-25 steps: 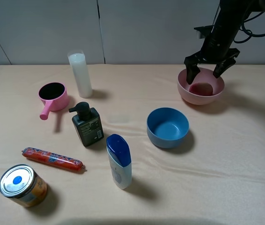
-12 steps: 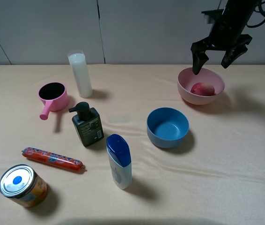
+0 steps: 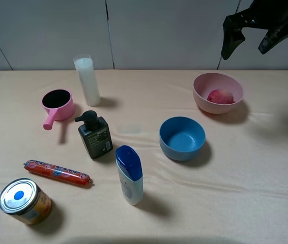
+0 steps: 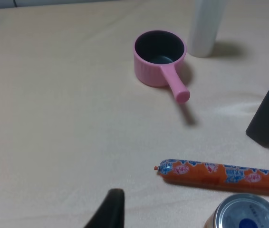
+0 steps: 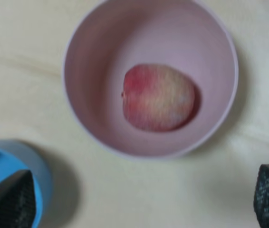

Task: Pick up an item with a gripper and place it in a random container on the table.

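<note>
**Placement done; right arm clear above the bowl**

Item: the red-pink fruit [image 3: 220,96] lies inside the pale pink bowl [image 3: 204,84], on the bowl floor, toward the side nearer the right edge of the high view. The right wrist view confirms it: fruit [image 5: 158,97] sits free in the bowl [image 5: 87,71], nothing touching it.

Right tool [image 3: 256,38]: high above the bowl, well apart from it, fingers spread wide and holding nothing. In the right wrist view only the two dark fingertips [image 5: 8,199] show at the frame corners, far apart, with the bowl between them.

Left tool [image 4: 110,211]: only one dark finger tip shows in the left wrist view, high over the surface [image 3: 246,168] near the sausage [image 4: 220,172] and the tin can [image 4: 248,213]. Cannot tell whether it is spread or pressed together. It does not appear in the high view.

Other things: blue bowl [image 3: 182,137] empty, just in front of the pink bowl; pink handled cup [image 3: 57,105], white cylinder [image 3: 87,80], dark pump bottle [image 3: 94,134] and blue-capped bottle [image 3: 129,174] all upright.

Judgement: release step looks complete; the step in hand is the retreat. The next move calls only for a clean withdrawal of the right arm, upward and away, without crossing low over either bowl. If another cycle is wanted, the sausage and can sit on the left arm's side.
</note>
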Controlling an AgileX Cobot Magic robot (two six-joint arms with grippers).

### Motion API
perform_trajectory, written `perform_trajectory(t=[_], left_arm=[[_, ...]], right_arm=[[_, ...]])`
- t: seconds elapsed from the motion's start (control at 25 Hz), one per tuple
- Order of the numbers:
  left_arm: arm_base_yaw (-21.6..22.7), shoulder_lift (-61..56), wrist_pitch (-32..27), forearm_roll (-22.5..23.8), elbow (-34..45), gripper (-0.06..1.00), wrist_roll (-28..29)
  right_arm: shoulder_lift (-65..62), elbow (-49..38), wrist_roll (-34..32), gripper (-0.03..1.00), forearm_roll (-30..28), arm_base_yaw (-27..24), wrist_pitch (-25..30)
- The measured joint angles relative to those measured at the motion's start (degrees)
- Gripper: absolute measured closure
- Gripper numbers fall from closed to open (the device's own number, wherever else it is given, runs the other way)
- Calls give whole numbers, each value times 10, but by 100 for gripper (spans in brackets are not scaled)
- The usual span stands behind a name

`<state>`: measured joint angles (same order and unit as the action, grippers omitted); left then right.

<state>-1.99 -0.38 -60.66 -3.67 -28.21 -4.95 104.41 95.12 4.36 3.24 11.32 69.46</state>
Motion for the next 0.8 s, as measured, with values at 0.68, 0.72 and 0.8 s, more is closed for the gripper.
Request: perform_trajectory(t=[0.68, 0.72, 0.8], left_arm=[[0, 0, 0, 0, 0, -4, 0], [0, 0, 0, 0, 0, -4, 0], [0, 0, 0, 0, 0, -4, 0]], right_arm=[[-321, -280, -29, 27, 4, 0, 2], [-338, -294, -29, 27, 4, 0, 2], [-381, -327, -29, 27, 4, 0, 2]])
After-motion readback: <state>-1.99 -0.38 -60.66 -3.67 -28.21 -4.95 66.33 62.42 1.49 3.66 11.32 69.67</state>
